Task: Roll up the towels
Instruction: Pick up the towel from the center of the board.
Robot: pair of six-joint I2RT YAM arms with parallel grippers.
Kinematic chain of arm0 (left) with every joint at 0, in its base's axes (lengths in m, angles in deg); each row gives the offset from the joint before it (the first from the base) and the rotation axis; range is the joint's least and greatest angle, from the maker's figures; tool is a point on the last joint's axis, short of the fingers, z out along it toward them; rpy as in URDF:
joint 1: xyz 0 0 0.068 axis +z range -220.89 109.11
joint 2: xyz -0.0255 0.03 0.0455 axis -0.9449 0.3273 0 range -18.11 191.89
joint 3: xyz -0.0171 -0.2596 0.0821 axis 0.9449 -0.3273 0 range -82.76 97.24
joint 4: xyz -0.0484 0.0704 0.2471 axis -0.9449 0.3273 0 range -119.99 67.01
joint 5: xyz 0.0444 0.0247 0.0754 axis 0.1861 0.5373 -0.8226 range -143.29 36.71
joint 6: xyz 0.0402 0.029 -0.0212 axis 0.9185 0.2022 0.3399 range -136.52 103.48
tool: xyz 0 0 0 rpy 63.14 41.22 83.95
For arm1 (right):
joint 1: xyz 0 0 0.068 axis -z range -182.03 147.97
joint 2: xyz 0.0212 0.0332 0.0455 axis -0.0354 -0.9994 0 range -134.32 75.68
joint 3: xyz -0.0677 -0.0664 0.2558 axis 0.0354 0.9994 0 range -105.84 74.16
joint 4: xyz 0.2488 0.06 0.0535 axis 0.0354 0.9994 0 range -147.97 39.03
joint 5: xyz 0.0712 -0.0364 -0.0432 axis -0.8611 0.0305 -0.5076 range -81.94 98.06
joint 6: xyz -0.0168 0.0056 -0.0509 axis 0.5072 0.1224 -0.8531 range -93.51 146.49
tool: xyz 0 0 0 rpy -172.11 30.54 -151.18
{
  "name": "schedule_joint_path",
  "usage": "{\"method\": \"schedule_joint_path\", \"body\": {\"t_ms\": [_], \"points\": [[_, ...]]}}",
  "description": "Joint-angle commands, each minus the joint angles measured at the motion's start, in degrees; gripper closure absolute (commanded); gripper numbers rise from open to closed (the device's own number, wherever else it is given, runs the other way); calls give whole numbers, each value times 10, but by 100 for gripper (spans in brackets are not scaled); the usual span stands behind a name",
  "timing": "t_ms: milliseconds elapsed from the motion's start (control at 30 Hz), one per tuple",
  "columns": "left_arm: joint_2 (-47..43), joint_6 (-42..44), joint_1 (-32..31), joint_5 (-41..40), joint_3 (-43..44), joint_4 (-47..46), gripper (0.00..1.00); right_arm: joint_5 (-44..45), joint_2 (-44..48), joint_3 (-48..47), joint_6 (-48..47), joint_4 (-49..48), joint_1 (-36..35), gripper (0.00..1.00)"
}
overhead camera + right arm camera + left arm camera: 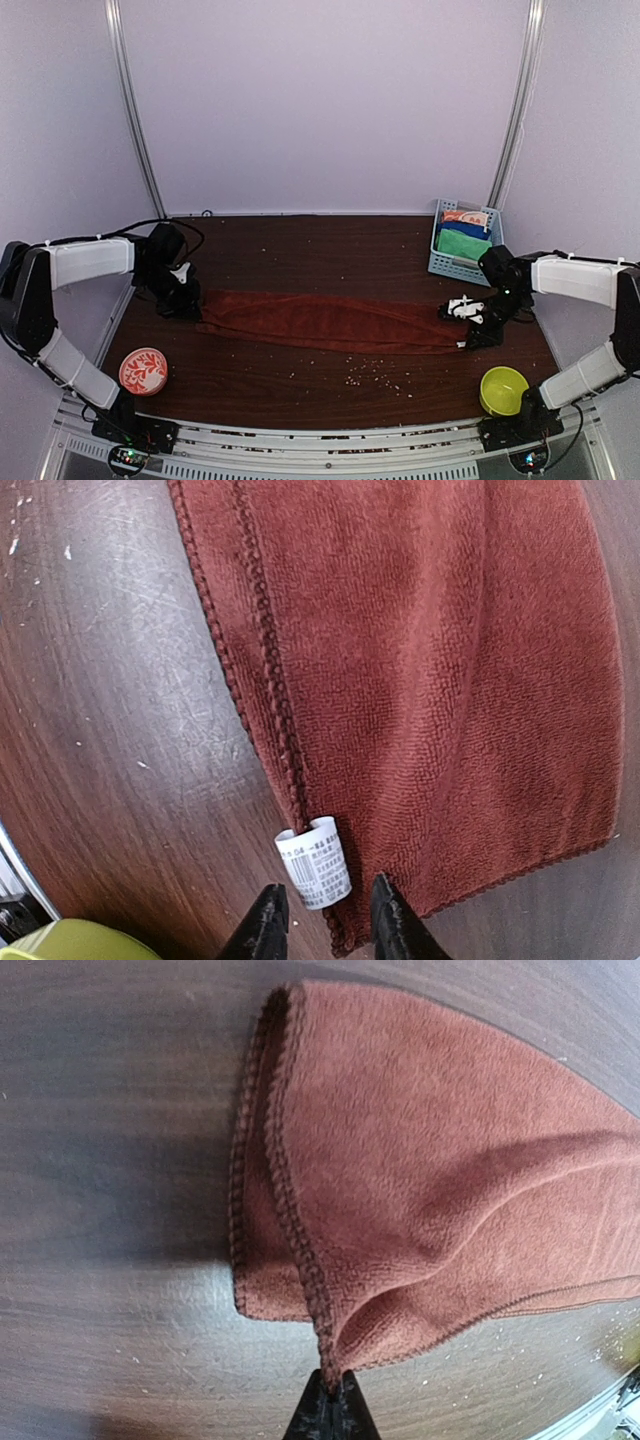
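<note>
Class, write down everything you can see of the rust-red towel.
The towel is rust-red plush cloth with stitched hems, folded double into a long strip lying across the table. A curled white label sticks out at its right end, between the open jaws of the right end effector. The left end effector pinches its left corner.

The long rust-red terry towel [330, 322] crosses the middle of the frame in one plain colour, its hems stitched a darker brown. It lies on the dark brown wood-grain table [300, 255], which is flecked with pale crumbs [365, 378]. In the right wrist view a small white paper label [316, 863] printed in black sits low in the frame. At lower left a round red dish [143, 370] bears a white leafy motif. At lower right is a plain yellow-green plastic bowl [503, 389]. At right, the pale blue slatted plastic basket [450, 266] shows a bright green terry cloth [462, 245], a dark blue cloth [460, 229] and an orange cloth [462, 215].
</note>
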State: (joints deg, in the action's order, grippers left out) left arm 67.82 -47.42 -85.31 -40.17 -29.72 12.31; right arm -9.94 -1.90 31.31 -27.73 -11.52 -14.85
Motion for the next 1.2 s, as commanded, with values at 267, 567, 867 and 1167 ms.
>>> {"method": "schedule_joint_path", "body": {"t_ms": [267, 567, 867, 1167], "points": [[22, 18, 0, -9, 33, 2, 100, 26, 50, 9, -17, 22, -12, 63], [30, 28, 1, -14, 53, 7, 100, 42, 14, 21, -13, 14, -23, 73], [55, 57, 25, -16, 99, 12, 100, 92, 9, 10, 21, -36, -27, 92], [90, 84, 41, 0, 145, 18, 100, 62, 34, -1, 4, -6, -28, 77]]}}
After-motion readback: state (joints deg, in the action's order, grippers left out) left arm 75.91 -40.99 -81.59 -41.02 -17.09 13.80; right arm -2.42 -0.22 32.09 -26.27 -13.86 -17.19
